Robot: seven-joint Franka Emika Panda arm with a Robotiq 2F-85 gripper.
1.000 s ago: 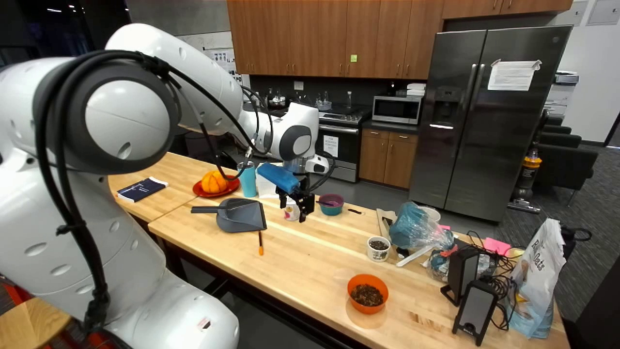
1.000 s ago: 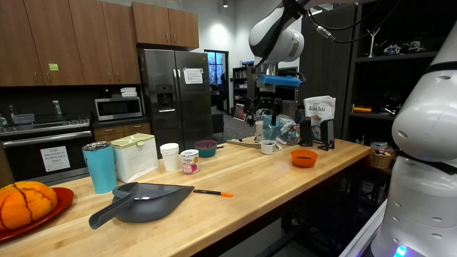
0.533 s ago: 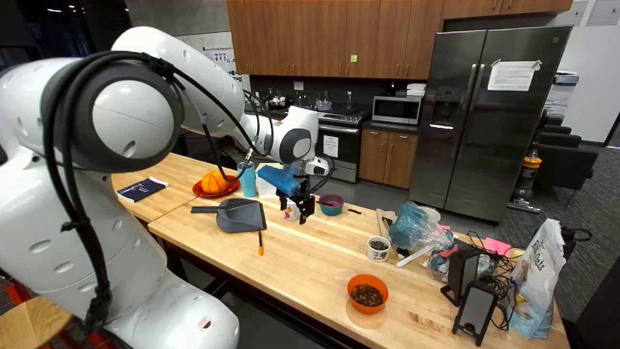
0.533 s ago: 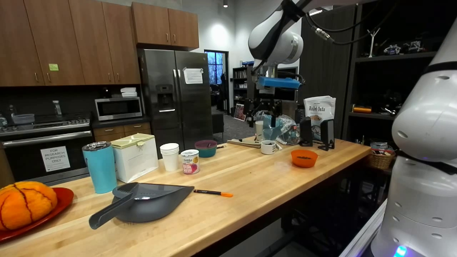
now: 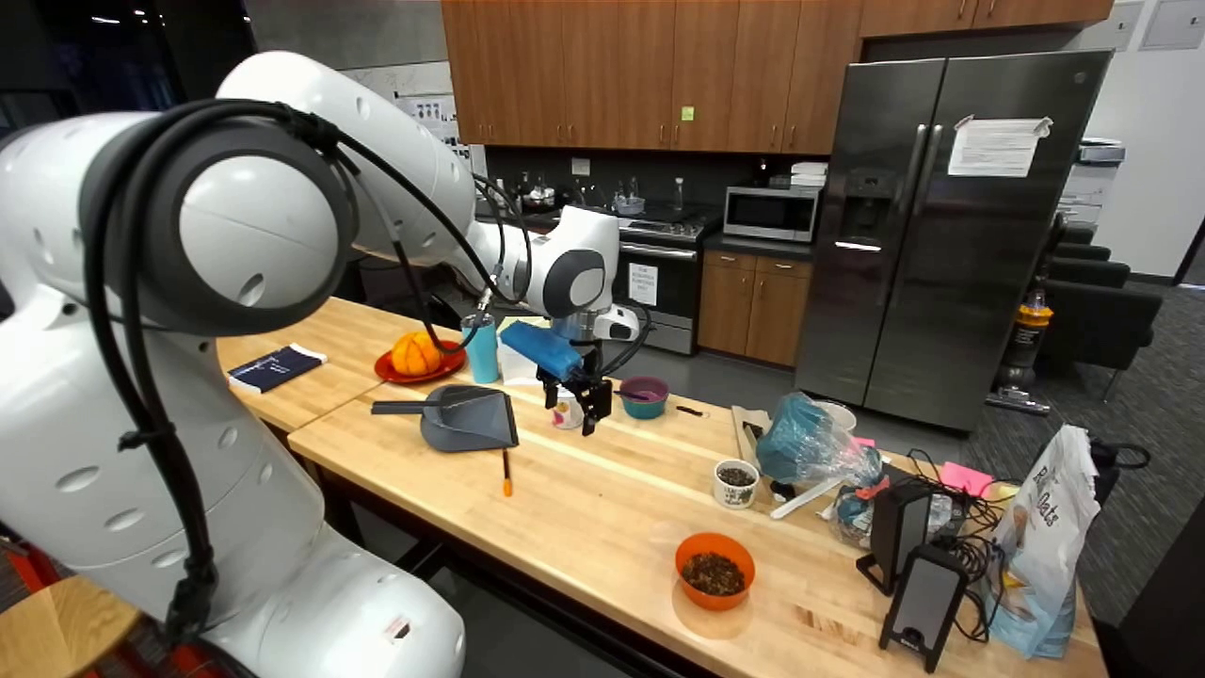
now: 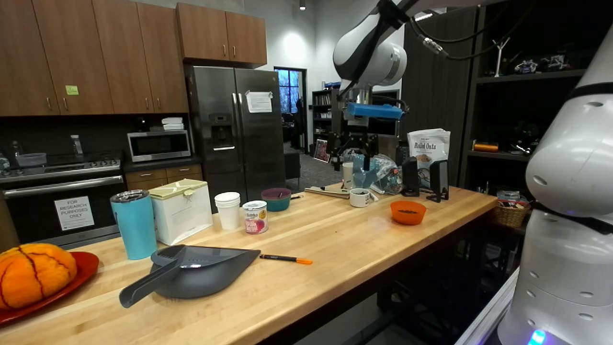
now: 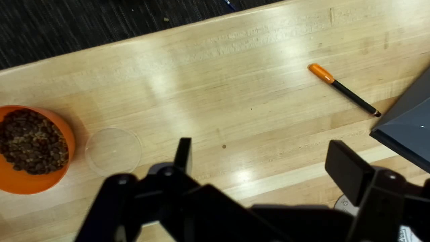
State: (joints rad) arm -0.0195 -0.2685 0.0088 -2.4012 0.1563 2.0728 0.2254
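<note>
"What are you holding?"

"Nothing. In the wrist view my fingers [image 7: 349,173] stand spread wide with only air between them, above the pale wooden counter [image 7: 231,94]. The slim black pen with an orange cap [image 7: 346,91] lies there, its dark end just beside the grey plastic dustpan [image 7: 411,125]."

"What could go wrong?"

"In an exterior view my fingers hide part of the short white can with pink print [image 5: 567,418]. Coming down this wide, I might knock it over with one finger, or nudge the pen into rolling. A low sideways sweep could tip the round orange bowl [image 5: 713,601] and spill it."

"Spill what?"

"Dark brown bits [image 5: 713,572], heaped inside. The small white printed cup [image 5: 735,493] holds blackish bits [image 5: 735,476], and the teal bowl with a purple inside [image 5: 644,411] has something slim and dark [image 5: 629,394] in it, too small to name."

"Anything else?"

"In an exterior view I find the stacked white paper cups [image 6: 228,213] just beside the can; their insides are hidden. The tall turquoise tumbler [image 6: 134,227] wears a lid, so I cannot tell its contents."
</note>
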